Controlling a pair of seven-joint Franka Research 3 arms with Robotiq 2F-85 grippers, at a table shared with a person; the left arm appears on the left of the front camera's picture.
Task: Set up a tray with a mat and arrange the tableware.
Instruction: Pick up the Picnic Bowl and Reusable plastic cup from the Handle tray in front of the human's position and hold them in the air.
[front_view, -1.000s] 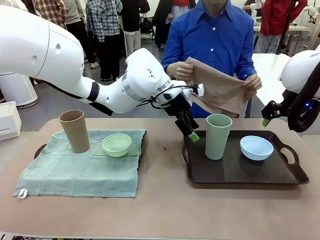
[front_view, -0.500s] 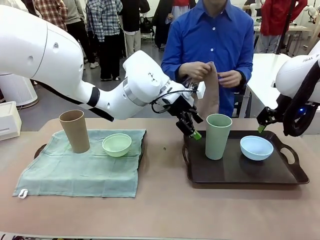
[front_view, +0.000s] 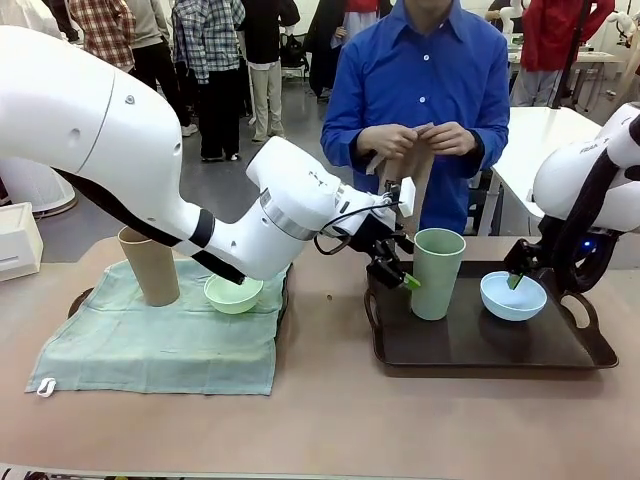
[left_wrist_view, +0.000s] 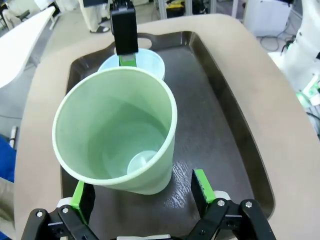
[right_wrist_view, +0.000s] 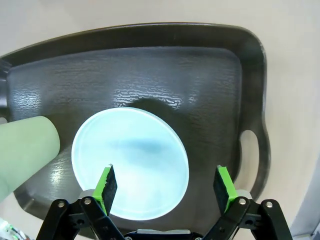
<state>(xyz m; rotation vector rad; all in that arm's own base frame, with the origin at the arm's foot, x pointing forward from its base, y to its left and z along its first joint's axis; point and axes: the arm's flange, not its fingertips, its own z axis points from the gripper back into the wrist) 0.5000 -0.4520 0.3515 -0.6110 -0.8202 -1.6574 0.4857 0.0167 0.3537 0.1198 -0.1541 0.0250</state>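
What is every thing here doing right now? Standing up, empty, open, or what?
sage cup: upright, empty, on the dark tray.
blue bowl: upright, empty, on the same tray.
tan cup: upright on the green mat.
mint bowl: upright on that mat.
green mat: spread flat.
tan cloth: bunched in the person's hands.
left tool: open, beside the sage cup.
right tool: open, over the blue bowl.
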